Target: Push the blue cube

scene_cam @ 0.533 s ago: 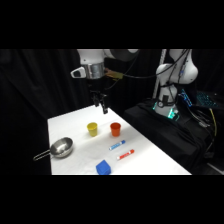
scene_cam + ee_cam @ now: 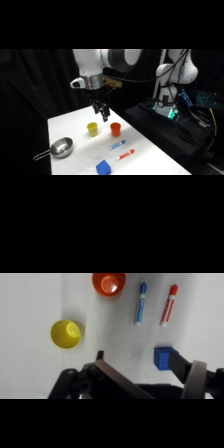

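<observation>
The blue cube [image 2: 103, 167] sits near the table's front edge, well in front of my gripper [image 2: 104, 114]. The gripper hangs above the table, behind and between the two small cups, touching nothing. In the wrist view the blue cube [image 2: 161, 358] lies at the lower right, partly behind the right finger [image 2: 179, 366]. My gripper [image 2: 135, 356] looks open there, with bare white table between its fingers.
A yellow cup [image 2: 92, 128] and an orange cup [image 2: 115, 129] stand mid-table. A blue-capped marker [image 2: 117, 145] and a red-capped marker [image 2: 125, 154] lie between them and the cube. A metal pan [image 2: 60, 147] rests at the left edge. Black equipment [image 2: 170, 130] borders the table's right side.
The gripper has come down a little and shifted toward the cups. The cube, cups, markers and pan have stayed put.
</observation>
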Robot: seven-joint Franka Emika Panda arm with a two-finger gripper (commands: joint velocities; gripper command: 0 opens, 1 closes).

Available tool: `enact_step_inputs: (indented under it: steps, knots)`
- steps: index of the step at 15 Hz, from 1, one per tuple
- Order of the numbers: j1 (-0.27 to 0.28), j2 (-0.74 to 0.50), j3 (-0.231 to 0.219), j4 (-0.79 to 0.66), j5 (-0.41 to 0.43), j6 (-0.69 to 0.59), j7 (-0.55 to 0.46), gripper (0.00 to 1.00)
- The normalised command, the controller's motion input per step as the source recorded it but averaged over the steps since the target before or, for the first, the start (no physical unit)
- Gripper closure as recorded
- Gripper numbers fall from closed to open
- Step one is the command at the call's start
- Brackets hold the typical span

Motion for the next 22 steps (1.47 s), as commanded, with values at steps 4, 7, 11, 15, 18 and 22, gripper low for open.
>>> enact_step_inputs:
  steps: [4, 7, 11, 15, 18, 22]
  knots:
    - [0.083, 0.34, 0.071, 0.38, 0.023, 0.14, 0.1, 0.25]
    - [0.049, 0.21, 0.027, 0.31, 0.012, 0.08, 0.07, 0.45]
    - [0.03, 0.15, 0.03, 0.22, 0.032, 0.07, 0.03, 0.77]
    - [0.048, 0.24, 0.053, 0.2, 0.056, 0.12, 0.01, 0.99]
    - [0.066, 0.28, 0.047, 0.23, 0.043, 0.14, 0.01, 0.97]
    - [0.049, 0.28, 0.028, 0.26, 0.033, 0.14, -0.02, 0.94]
